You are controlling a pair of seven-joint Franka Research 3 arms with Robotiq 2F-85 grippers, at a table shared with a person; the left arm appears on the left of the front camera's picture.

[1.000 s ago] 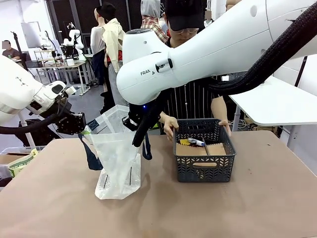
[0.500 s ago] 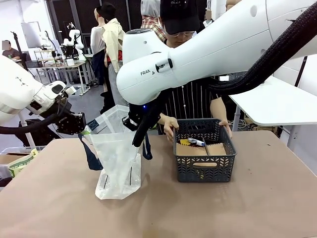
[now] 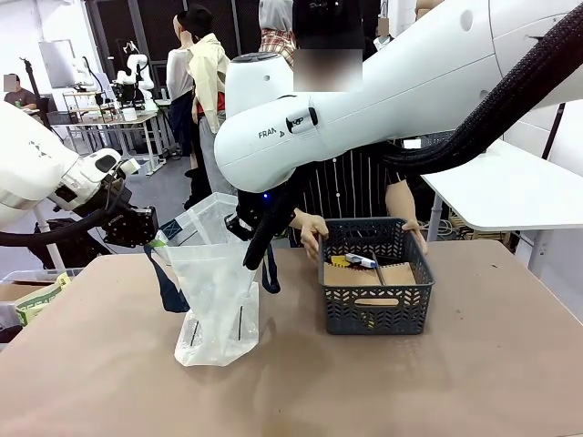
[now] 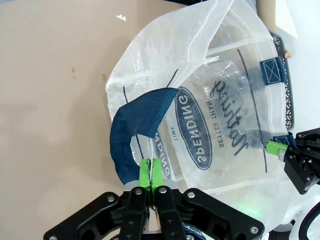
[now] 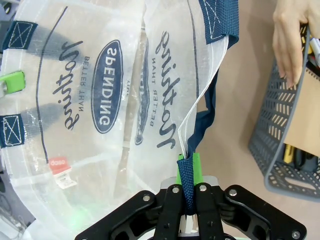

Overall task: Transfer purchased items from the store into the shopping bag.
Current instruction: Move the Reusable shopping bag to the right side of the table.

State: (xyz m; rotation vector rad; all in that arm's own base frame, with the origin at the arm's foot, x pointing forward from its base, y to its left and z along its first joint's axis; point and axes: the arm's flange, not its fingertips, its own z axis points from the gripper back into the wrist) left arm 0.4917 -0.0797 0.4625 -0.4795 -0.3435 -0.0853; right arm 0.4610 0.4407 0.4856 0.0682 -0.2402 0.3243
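The shopping bag (image 3: 217, 296), translucent white with navy handles, stands on the table with its mouth held open between both grippers. My left gripper (image 4: 150, 172) is shut on the bag's rim beside a navy handle (image 4: 135, 117). My right gripper (image 5: 188, 172) is shut on the opposite navy handle (image 5: 206, 112), seen from the front at the bag's right rim (image 3: 252, 229). The bag (image 5: 95, 95) looks empty inside. The purchased items lie in the basket: a flat tan packet (image 3: 387, 273), a yellow-topped thing (image 3: 339, 261) and a white and blue tube (image 3: 362, 261).
The dark grey lattice basket (image 3: 378, 305) stands right of the bag, and the person's hands (image 3: 312, 229) grip its far corners. The same basket's edge (image 5: 272, 125) and a hand (image 5: 290, 40) lie close to my right gripper. Bare brown table lies in front.
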